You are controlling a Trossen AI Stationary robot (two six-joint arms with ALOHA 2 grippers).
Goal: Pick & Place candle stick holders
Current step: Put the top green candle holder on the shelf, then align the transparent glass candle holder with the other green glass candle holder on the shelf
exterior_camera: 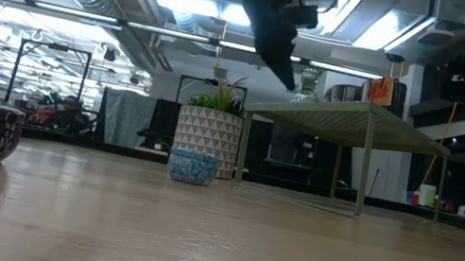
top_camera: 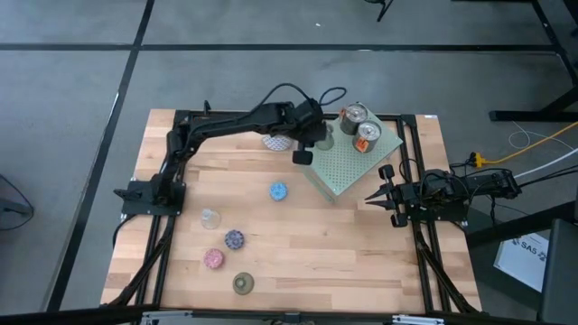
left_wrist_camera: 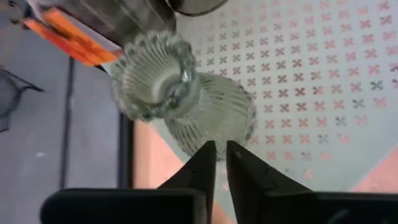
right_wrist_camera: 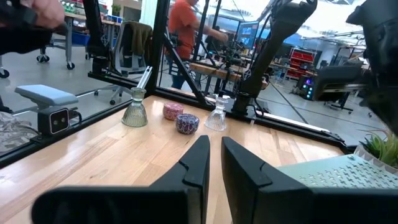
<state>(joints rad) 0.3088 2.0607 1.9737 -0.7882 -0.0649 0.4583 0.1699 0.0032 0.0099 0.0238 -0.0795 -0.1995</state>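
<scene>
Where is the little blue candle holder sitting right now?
In the high view the blue candle holder stands alone on the wooden table near its middle, just off the pale green perforated slab, with the clear glass holder and purple mosaic holder nearer the left arm's side.

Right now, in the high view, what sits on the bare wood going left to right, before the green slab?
Clear glass holder → pink holder → purple mosaic holder → olive-gold holder → blue holder.
</scene>
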